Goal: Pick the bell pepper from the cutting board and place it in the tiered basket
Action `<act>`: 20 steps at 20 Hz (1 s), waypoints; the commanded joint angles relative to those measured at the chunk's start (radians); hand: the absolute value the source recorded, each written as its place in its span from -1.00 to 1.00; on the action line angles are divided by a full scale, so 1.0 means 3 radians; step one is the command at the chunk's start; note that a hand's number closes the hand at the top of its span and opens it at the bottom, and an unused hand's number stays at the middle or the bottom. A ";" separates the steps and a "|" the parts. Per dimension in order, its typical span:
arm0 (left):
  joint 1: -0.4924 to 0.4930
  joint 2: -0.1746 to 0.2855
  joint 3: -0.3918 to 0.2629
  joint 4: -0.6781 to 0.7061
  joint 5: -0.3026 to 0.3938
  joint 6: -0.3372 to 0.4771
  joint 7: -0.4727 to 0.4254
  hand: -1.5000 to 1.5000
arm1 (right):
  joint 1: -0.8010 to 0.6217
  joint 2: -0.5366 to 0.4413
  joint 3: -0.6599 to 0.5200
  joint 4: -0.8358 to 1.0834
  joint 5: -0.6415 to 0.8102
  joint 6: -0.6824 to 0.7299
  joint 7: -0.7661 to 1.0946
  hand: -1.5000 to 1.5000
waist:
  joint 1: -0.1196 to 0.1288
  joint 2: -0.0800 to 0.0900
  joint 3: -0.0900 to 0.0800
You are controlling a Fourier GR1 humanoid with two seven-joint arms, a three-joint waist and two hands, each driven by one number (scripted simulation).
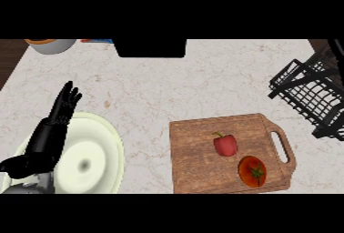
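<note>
**Q:** Where was the bell pepper at that moment?

**A:** The red bell pepper point(225, 144) lay near the middle of the wooden cutting board point(194, 154), with its green stem toward the board's far edge. Nothing was touching it. A tomato point(252, 170) sat just beside it, toward the board's near right corner, and I judged I would have to close on the pepper without nudging the tomato.

**Q:** And your hands?

**A:** My left hand point(48, 139) was well to the left of the board, above a pale round plate point(101, 154). Its fingers point(66, 102) were straight and apart, pointing away from me, and it held nothing. It was resting, not working. My right hand was not in view at all, so I could not tell how it stood.

**Q:** Why leave the left hand so far off?

**A:** As I judged it, the job belonged to the right side. The black wire tiered basket point(306, 93) stood beyond the board's far right corner, and the board's handle slot also faced right. Keeping the left hand over the plate left the marble counter point(168, 86) between the board and the basket free for the carry.

**Q:** How far along was the task?

**A:** It was not yet begun, by my reckoning.
</note>
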 commanded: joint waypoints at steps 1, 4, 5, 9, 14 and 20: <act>0.0120 -0.0202 -0.0064 0.0152 -0.0113 0.0155 -0.0021 0.00 | 0.0239 -0.0054 -0.0009 -0.0401 0.0268 -0.0207 0.0150 1.00 | -0.0009 -0.0026 0.0064; 0.0303 -0.0244 -0.0011 0.0388 -0.0086 0.0311 0.0356 0.00 | 0.0347 -0.0086 0.0046 -0.0480 0.0919 -0.0647 -0.0009 1.00 | -0.0056 -0.0034 0.0061; 0.0454 -0.0208 0.0086 0.0614 -0.0073 0.0322 0.0292 0.00 | 0.0470 -0.0074 0.0060 -0.0628 0.1035 -0.0750 -0.0011 1.00 | -0.0105 -0.0038 0.0055; 0.0620 -0.0261 0.0103 0.0592 0.0034 0.0340 0.0436 0.00 | 0.0899 0.0346 -0.0699 -0.0046 0.1151 -0.1800 0.0254 -1.00 | -0.0318 -0.0016 0.0081; 0.0538 -0.0451 -0.0078 0.0705 -0.0087 0.0415 0.0413 0.00 | 0.1506 0.1079 -0.0235 -0.0847 0.1437 -0.2187 -0.0351 -1.00 | -0.0129 -0.0034 0.0065; 0.0627 -0.0496 -0.0135 0.0693 -0.0133 0.0434 0.0422 0.00 | 0.2383 0.0851 0.0364 -0.1151 0.2003 -0.1869 0.0142 -1.00 | -0.0091 -0.0027 0.0045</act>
